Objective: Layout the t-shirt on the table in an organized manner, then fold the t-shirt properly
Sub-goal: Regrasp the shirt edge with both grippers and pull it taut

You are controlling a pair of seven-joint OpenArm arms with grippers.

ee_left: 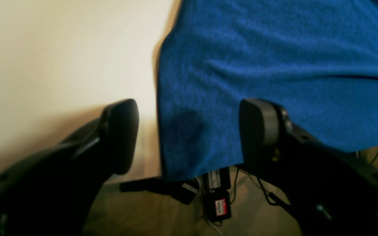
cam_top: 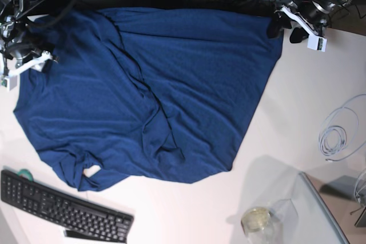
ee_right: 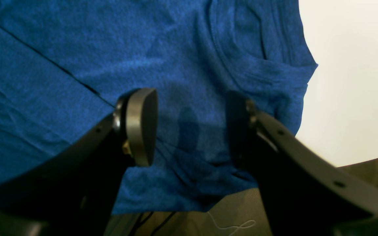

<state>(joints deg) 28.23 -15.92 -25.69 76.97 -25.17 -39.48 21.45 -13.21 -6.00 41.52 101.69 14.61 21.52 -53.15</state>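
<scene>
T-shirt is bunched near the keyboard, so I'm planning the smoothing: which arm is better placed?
Probably right: the right gripper hangs over that side of the t-shirt; the left gripper sits at the far corner.

T-shirt: you have one plain navy-blue knit garment, no print, spread mostly flat and covering much of the table's far half. A long diagonal crease runs through its middle; the lower left part is bunched and wrinkled near the front. Table: you see smooth white surface, with a coiled pale cable and a clear round container on its right.
</scene>
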